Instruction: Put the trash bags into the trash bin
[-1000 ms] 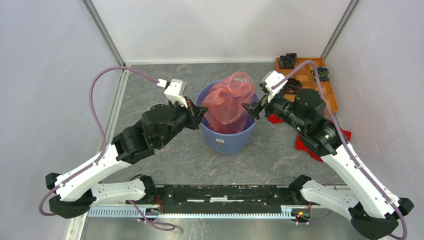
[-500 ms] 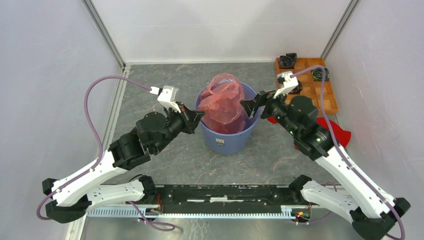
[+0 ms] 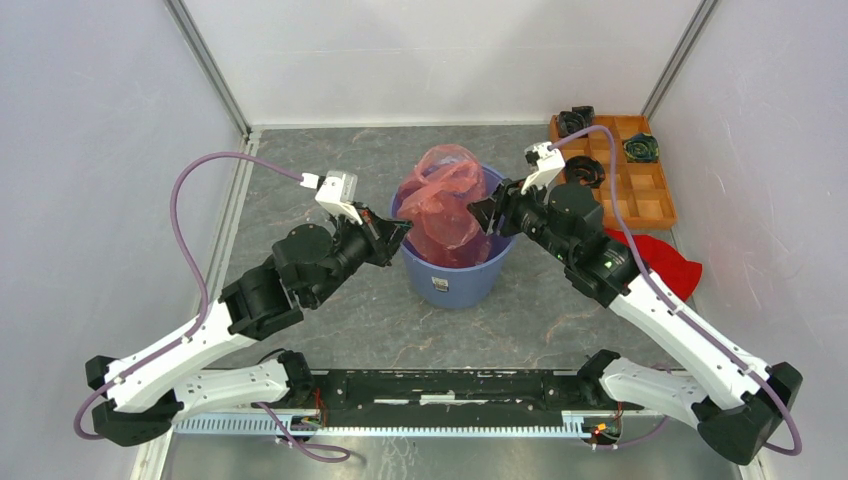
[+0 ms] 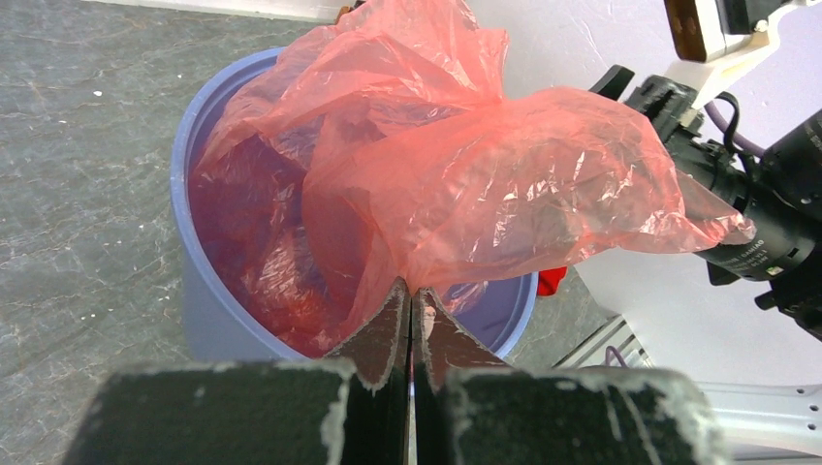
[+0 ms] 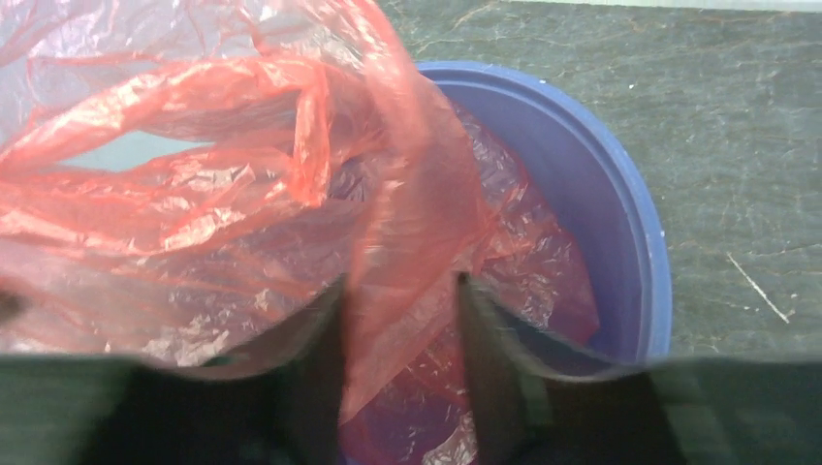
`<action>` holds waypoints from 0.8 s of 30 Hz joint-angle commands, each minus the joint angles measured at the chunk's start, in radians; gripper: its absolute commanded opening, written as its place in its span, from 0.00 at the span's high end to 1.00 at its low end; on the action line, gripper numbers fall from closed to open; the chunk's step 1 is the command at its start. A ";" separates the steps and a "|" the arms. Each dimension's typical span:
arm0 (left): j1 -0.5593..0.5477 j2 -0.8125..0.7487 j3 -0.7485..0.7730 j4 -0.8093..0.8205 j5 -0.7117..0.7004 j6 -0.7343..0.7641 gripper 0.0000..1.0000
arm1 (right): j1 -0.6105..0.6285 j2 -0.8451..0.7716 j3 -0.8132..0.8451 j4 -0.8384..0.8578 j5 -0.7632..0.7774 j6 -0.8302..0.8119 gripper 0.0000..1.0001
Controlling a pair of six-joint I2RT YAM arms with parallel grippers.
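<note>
Mostly inside the trash bin (image 3: pixel 455 282), the trash bag (image 3: pixel 447 195) sits as a crumpled heap of translucent red-pink film: its lower part lines the blue bucket, while its upper folds puff up above the rim, the highest part toward 12 o'clock in the top view. The bin stands upright near the middle of the grey table (image 3: pixel 330 170). At the bin's 9 o'clock rim the left gripper (image 4: pixel 410 295) has its two fingers pressed flat together, and an edge of the film comes out from between their tips, so it is pinching the bag. At about 2 o'clock on the rim the right gripper (image 5: pixel 397 291) reaches in over the bucket; its fingers stand apart with a hanging fold of the film running down between them, not clamped tight on it. Farther out at 2 o'clock from the bin, against the right wall, lies an orange compartmented tray (image 3: pixel 650 205) with a few dark round parts (image 3: pixel 641 148) in its far compartments. At about 3 to 4 o'clock, a solid red cloth (image 3: pixel 668 262) lies on the table, partly hidden under the right arm.
</note>
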 commanded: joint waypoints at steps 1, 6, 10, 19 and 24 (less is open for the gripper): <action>-0.001 0.011 0.018 0.057 0.013 0.008 0.98 | 0.003 0.013 0.022 0.140 0.035 -0.036 0.71; -0.001 -0.031 0.037 -0.011 -0.030 0.090 0.98 | -0.037 -0.036 0.098 0.101 0.180 -0.101 1.00; -0.001 -0.099 -0.003 -0.080 0.027 0.160 0.98 | -0.106 -0.032 0.173 -0.003 0.149 -0.161 1.00; -0.001 -0.119 0.127 -0.335 0.137 0.180 0.02 | -0.109 -0.100 0.101 0.038 0.010 -0.267 1.00; -0.001 0.005 0.379 -0.456 0.094 0.105 0.00 | -0.109 -0.088 0.103 0.034 -0.045 -0.271 1.00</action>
